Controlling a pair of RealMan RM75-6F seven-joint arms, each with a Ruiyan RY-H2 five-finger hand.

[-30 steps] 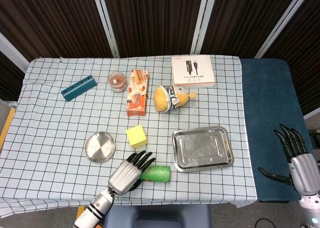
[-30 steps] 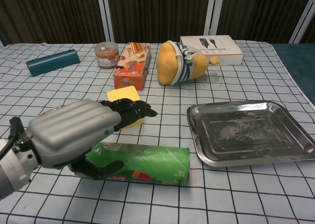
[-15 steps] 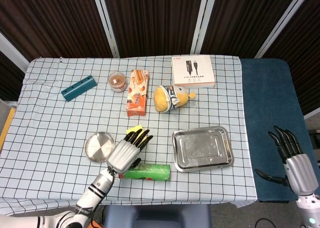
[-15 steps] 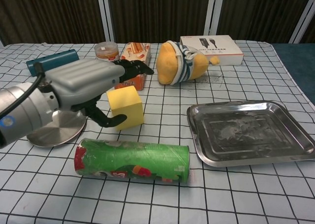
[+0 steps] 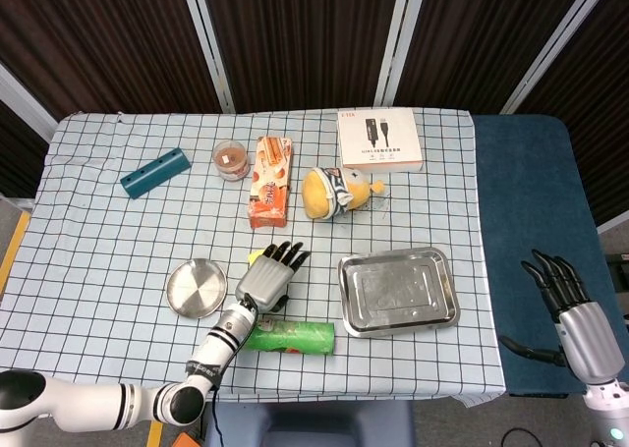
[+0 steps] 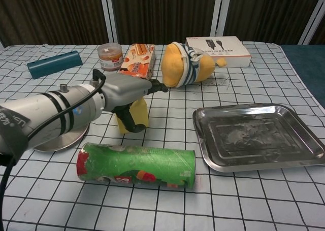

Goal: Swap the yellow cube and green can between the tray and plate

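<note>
- Chest view puts the yellow cube (image 6: 136, 112) left of centre, on the cloth beside the plate (image 6: 61, 138), largely hidden behind our left hand (image 6: 129, 95); the thumb hooks round its near face and the fingers reach over its top, but we cannot tell whether they have closed on it.
- Head view shows the same hand (image 5: 270, 276) lying over the cube at lower centre, so the cube itself is hidden there; the plate (image 5: 196, 287) sits just to its left and the tray (image 5: 398, 291) to its right, both bare.
- The green can (image 5: 290, 336) lies on its side near the front table edge, just below the hand; in the chest view it (image 6: 136, 165) stretches across the lower left.
- We judge the step in hand to be grasping the cube; to do it well we would settle thumb and fingers on opposite faces before lifting, lift straight up, and keep the wrist clear of the can so it does not roll.
- Our right hand (image 5: 571, 309) hangs at the lower right edge, off the table, fingers spread, holding nothing.
- Beyond, at upper centre, sit a snack box (image 6: 136, 66) and a plush toy (image 6: 184, 64), the box just beyond our left fingertips.
</note>
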